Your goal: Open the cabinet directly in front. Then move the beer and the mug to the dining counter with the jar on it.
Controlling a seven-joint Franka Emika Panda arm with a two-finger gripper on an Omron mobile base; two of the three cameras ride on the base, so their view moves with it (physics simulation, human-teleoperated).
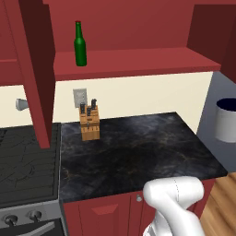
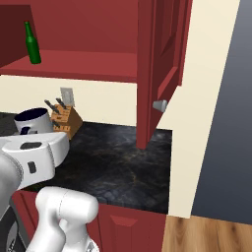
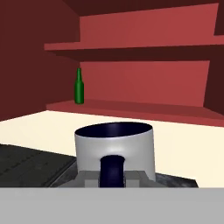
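The red cabinet (image 1: 133, 62) stands with both doors swung open. On its lower shelf, at the left, the green beer (image 1: 80, 44) stands upright; it also shows as the beer (image 2: 32, 43) and the beer (image 3: 78, 86). The white-grey mug (image 3: 114, 146) with a navy inside hangs in the air in front of the cabinet, clear of the worktop. My gripper (image 3: 113, 178) is shut on its dark handle. The mug (image 1: 226, 120) is at the right edge of the left base view, and the mug (image 2: 33, 120) rises just above my arm. The dining counter and the jar are out of view.
A knife block (image 1: 89, 123) stands on the black worktop (image 1: 138, 152) below the shelf. The open left door (image 1: 34, 69) hangs over the stove (image 1: 27, 161). The open right door (image 2: 160, 64) juts out beside a cream wall (image 2: 197, 123).
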